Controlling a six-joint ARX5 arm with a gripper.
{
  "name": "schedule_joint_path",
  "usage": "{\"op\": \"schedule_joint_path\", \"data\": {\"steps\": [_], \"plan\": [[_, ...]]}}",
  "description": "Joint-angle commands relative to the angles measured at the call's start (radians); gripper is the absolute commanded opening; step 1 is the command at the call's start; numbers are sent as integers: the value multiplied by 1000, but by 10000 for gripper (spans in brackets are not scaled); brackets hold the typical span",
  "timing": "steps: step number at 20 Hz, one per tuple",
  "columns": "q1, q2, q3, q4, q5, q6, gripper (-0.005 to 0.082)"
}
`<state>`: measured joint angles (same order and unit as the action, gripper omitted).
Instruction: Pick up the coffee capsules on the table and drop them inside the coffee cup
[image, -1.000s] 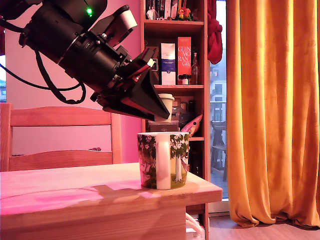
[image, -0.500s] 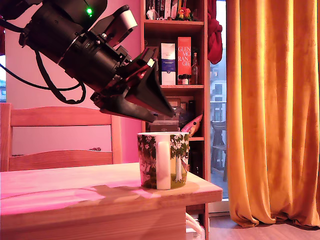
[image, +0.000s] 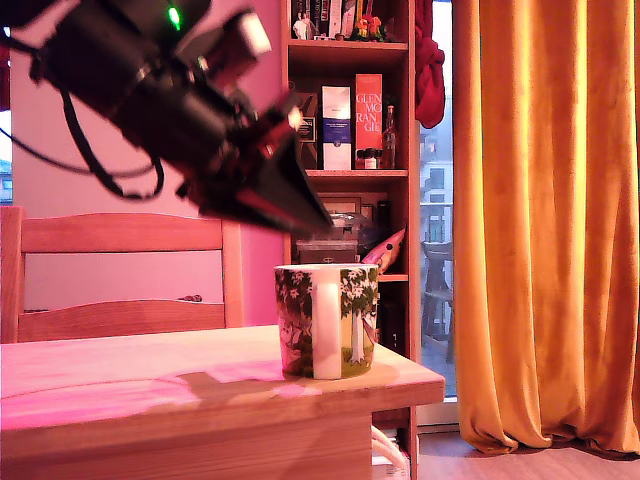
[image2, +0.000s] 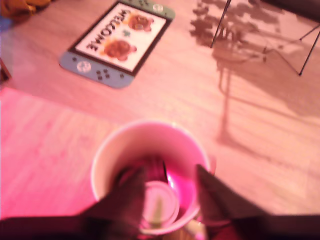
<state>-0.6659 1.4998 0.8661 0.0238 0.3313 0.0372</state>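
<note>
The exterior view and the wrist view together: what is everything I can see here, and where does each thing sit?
Coffee cup: one, white with dark green trees, near the table's corner at the exterior view's right.
Small takeaway cup with a lid: one pale, lying inside the coffee cup in the wrist view; a darker shape beside it is too blurred to name.
Table: one, light wood.
Chair: one, wooden, behind the table.
Bookshelf: one, holding books and boxes, behind the cup.
Curtain: one, orange, at the exterior view's right.
Doormat: one, reads WELCOME, on the floor.
Robot's hand: one, black, above the cup, blurred, fingers apart in the wrist view.
</note>
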Motion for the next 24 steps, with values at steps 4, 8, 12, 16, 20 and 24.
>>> {"op": "schedule_joint_path", "data": {"steps": [4,8,12,16,20,24], "plan": [[2,-42,13,-9,0,9,-24],[43,-43,13,-24,0,9,-24],[119,-52,8,-24,0,9,-24],[230,-77,-5,-30,1,18,-24],[363,-118,-12,-56,2,21,-24],[478,-206,-57,-60,35,23,-24]]}}
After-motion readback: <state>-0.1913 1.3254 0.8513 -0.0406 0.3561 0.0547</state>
